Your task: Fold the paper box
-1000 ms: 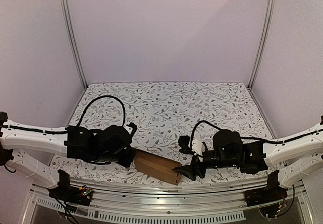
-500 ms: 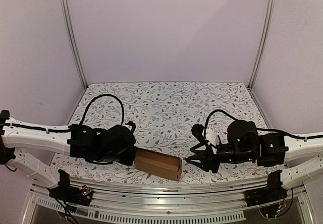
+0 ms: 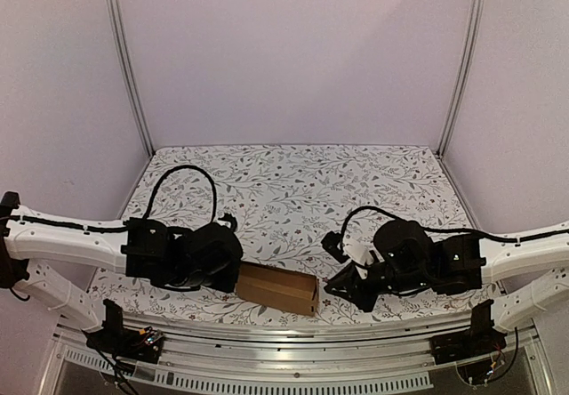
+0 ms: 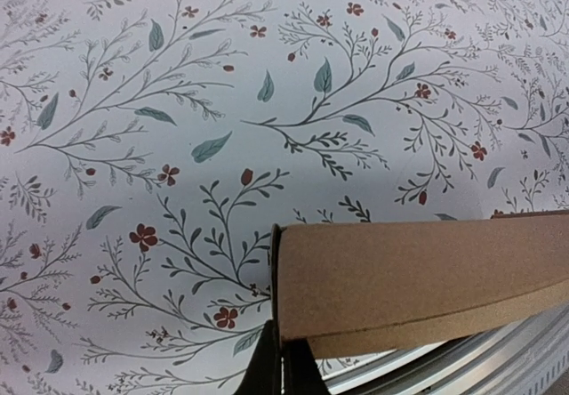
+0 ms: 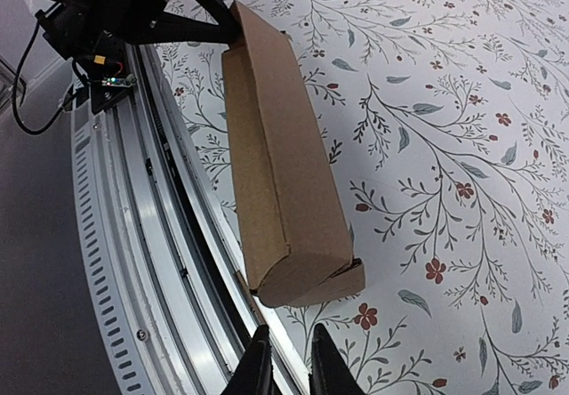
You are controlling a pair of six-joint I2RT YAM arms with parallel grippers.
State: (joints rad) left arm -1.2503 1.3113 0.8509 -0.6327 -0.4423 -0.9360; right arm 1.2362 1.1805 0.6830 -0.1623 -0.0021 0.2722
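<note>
The paper box [image 3: 277, 288], a plain brown rectangular cardboard carton, is held in the air near the front edge of the white floral-printed table [image 3: 293, 190], its left end pinched by the clenched left gripper [image 4: 280, 370], while the right gripper [image 5: 289, 366], fingers [image 5: 258, 364] only narrowly parted, hovers empty just beside its right end.

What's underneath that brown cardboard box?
The paper box is held in the air above the flowered table cover, close to the metal rail at the near edge. The patch directly beneath it is hidden, so whether anything lies there cannot be seen.
</note>
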